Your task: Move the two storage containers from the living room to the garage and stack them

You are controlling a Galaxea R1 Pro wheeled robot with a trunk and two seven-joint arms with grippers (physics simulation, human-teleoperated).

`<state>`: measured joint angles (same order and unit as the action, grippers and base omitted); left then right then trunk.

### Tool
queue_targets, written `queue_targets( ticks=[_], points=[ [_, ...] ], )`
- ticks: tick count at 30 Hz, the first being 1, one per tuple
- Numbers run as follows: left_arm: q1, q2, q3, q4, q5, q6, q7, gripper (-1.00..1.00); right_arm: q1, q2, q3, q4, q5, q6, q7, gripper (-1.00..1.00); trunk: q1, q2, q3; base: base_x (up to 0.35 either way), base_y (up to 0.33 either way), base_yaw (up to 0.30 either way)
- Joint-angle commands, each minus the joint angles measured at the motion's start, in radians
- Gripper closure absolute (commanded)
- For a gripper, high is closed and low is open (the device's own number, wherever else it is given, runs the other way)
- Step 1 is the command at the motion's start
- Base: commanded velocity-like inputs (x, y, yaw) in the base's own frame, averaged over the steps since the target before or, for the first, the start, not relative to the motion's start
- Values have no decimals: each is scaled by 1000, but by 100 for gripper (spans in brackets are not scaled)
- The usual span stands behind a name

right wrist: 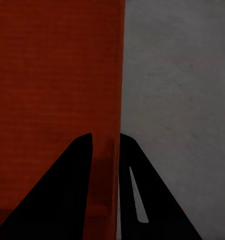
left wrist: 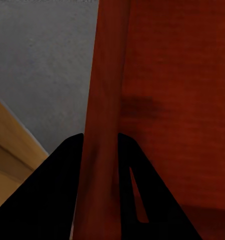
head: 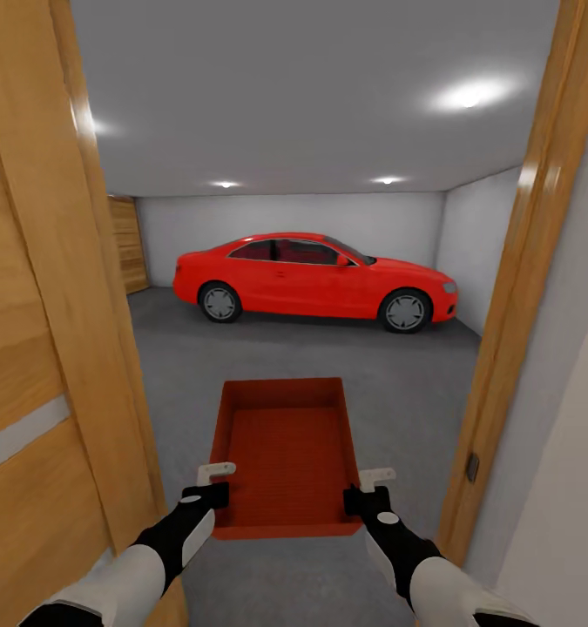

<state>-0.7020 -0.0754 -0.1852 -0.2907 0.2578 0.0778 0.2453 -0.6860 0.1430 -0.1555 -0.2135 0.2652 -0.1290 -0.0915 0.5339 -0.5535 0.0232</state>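
One orange-red storage container, open-topped and empty, hangs level in front of me above the garage's grey concrete floor. My left gripper is shut on its left wall near the closest corner. My right gripper is shut on its right wall at the matching spot. In the left wrist view the container's wall runs between the dark fingers of the left gripper. In the right wrist view the container has its thin wall pinched by the right gripper.
I stand in a doorway, with an open wooden door close on the left and the door frame close on the right. A red car is parked across the far side of the garage. A wooden door is at the back left.
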Motion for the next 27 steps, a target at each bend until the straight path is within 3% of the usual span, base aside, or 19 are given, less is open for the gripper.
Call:
queue_targets(
  ticks=[1, 27],
  points=[
    [-1, 0, 29, -25, -3, -53, 14, 100, 0, 31, -18, 3, 7, -4, 16, 100, 0, -1, 0, 126, 224, -70],
    [-1, 0, 27, -24, -3, -54, 14, 100, 0, 31, -18, 3, 6, -4, 16, 100, 0, -1, 0, 15, 20, -225]
  ],
)
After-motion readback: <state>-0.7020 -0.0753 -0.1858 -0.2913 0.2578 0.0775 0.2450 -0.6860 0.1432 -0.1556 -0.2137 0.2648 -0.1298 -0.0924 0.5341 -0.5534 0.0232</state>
